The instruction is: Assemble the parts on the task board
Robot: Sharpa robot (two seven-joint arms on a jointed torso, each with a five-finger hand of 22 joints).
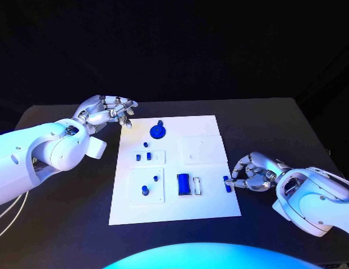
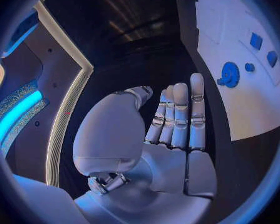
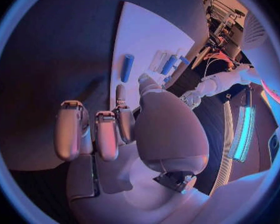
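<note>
The task board (image 1: 200, 208) lies in the middle of the table (image 1: 61, 224) and carries several blue parts, one of them a round disc (image 1: 158, 131). The left hand (image 1: 108, 110) holds nothing, its fingers bent and side by side, just beside the board's far corner. The right hand (image 1: 251, 172) has curled, empty fingers near one small part (image 1: 226, 181) at the board's edge.

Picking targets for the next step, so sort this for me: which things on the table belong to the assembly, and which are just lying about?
Belongs to the job:
- white board
- round blue knob near its far edge
- dark blue block
- small blue peg at the board's right edge, beside the right robot hand
- small blue pieces left of centre

Lying about:
- nothing but the black table
</note>
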